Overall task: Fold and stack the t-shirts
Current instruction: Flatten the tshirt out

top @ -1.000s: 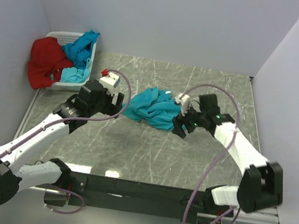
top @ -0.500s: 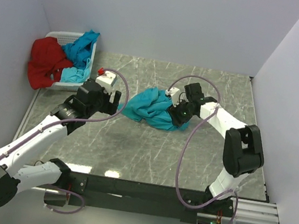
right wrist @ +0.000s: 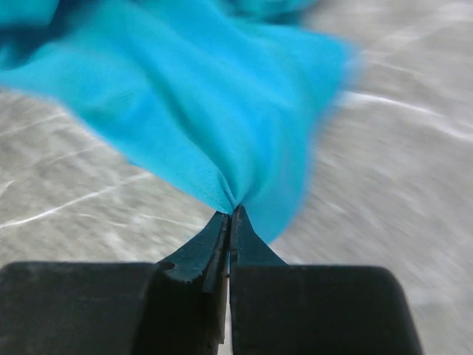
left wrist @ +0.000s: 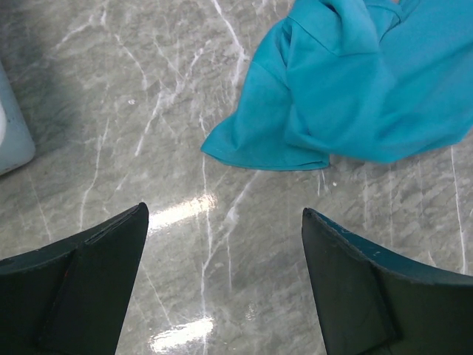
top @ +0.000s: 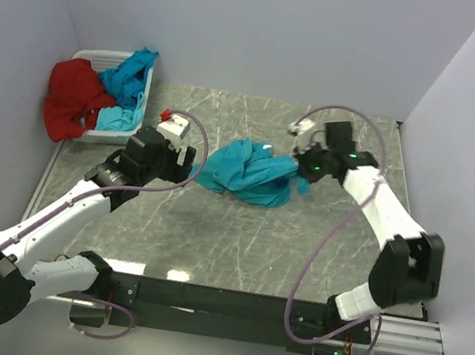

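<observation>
The grey marbled counter [top: 237, 232] carries a crumpled turquoise t-shirt [top: 247, 172] mid-surface, a white basket [top: 103, 56] at its far-left corner heaped with 1 red t-shirt [top: 73, 100] and more turquoise t-shirts [top: 128, 77], the right claw [right wrist: 230, 219] clamped on the crumpled shirt's right edge, and the left claw [left wrist: 223, 213] gaping wide just beside its left edge.

In the right wrist view we get the turquoise t-shirt [right wrist: 185, 96] blurred, its upper part running off the top edge, and the table [right wrist: 399, 148] beyond is smeared too. From the left wrist, top and right edges cut that shirt, and only a corner of the white basket [left wrist: 11, 140] shows. From above, the red t-shirt [top: 73, 100] and heaped turquoise t-shirts [top: 131, 78] hide most of the basket; we cannot count them.
</observation>
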`<control>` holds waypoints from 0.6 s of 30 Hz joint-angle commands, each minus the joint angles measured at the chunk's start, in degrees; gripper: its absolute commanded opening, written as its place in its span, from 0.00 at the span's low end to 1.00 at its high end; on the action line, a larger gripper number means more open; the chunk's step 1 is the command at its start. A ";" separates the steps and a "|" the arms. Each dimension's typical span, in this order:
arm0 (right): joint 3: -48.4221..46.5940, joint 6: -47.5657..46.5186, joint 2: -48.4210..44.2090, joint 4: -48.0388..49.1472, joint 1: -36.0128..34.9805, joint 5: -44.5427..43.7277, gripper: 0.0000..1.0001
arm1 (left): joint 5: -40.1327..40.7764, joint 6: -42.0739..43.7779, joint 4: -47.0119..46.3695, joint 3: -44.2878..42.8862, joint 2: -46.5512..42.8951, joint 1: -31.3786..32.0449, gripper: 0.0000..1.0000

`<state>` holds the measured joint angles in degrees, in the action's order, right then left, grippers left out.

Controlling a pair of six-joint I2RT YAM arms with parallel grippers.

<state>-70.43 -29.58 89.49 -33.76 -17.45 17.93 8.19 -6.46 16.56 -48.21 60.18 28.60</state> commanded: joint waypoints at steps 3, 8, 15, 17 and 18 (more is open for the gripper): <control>0.12 1.46 -9.50 1.85 12.32 -1.85 0.00 | -3.17 0.40 -2.06 -0.48 2.30 0.14 0.90; 5.04 1.02 -12.23 4.66 21.49 -1.77 0.00 | -6.95 -0.57 -2.14 -2.15 8.70 0.05 0.89; 8.38 0.84 -11.45 4.93 24.22 2.89 0.00 | -18.64 -5.05 -0.65 -13.47 24.61 0.49 0.85; 8.03 0.67 -11.10 4.14 24.48 3.68 0.00 | -18.91 -5.23 -0.47 -16.12 29.17 1.19 0.85; 8.12 0.67 -11.01 4.05 24.57 4.04 0.00 | -19.08 -5.32 -0.65 -18.74 30.85 1.28 0.86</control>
<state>-61.60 -28.82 78.78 -30.57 6.44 19.16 -6.46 -10.20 17.04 -60.95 87.81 29.04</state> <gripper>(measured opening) 0.011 0.855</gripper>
